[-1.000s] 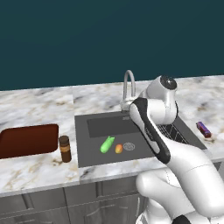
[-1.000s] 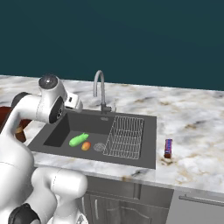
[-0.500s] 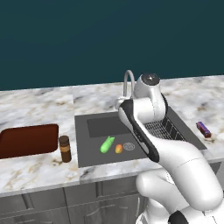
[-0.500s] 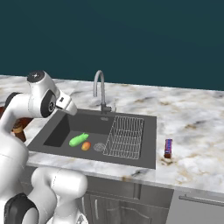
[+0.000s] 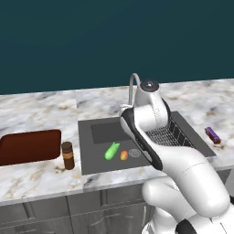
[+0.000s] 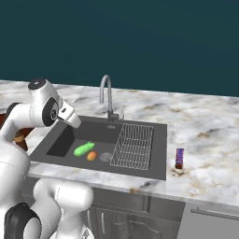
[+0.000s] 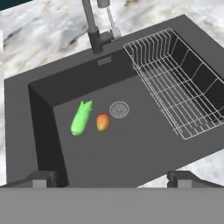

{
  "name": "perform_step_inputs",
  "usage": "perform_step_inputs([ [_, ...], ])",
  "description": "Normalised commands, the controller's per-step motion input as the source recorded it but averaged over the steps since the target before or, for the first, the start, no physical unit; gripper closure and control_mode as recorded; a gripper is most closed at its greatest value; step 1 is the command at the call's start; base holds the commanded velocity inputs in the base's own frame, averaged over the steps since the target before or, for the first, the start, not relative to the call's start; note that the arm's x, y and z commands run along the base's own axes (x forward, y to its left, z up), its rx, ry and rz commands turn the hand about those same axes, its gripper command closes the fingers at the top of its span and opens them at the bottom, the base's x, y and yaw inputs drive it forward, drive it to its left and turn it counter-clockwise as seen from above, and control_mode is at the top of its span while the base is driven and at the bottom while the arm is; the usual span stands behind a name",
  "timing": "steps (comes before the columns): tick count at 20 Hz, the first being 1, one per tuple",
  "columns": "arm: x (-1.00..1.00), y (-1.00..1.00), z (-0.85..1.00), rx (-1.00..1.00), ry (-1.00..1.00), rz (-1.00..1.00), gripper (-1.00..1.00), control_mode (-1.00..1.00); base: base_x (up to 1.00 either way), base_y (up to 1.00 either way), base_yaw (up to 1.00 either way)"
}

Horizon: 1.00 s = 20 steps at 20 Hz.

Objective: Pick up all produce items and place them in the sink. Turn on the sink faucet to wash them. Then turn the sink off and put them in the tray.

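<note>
Green cucumber (image 7: 81, 118), orange fruit (image 7: 102, 121) on sink (image 7: 144, 148) floor; gripper (image 7: 112, 178) wide open, empty, above.

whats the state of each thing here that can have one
two-finger gripper: open, empty, above the sink's near edge
green elongated vegetable: lying on the sink floor
small orange-yellow fruit: on the sink floor, beside the vegetable, apart from it
dark grey sink: no water visible
grey gooseneck faucet: no stream visible
reddish-brown tray: empty
brown cylindrical jar: upright on the counter
</note>
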Motion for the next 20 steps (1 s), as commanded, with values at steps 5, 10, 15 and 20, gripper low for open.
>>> perform_step_inputs([
  [5,0.02,0.03,-0.26,0.0,0.04,-0.09,-1.0,-1.0,0.0,0.0,0.0],
  [10,0.1,0.14,-0.27,0.0,0.04,-0.11,-1.0,-1.0,0.0,0.0,0.0],
  [15,0.19,0.18,-0.24,0.0,0.04,-0.12,-1.0,-1.0,0.0,0.0,0.0],
  [20,0.29,0.1,-0.21,0.0,0.01,-0.1,-1.0,-1.0,0.0,0.0,0.0],
])
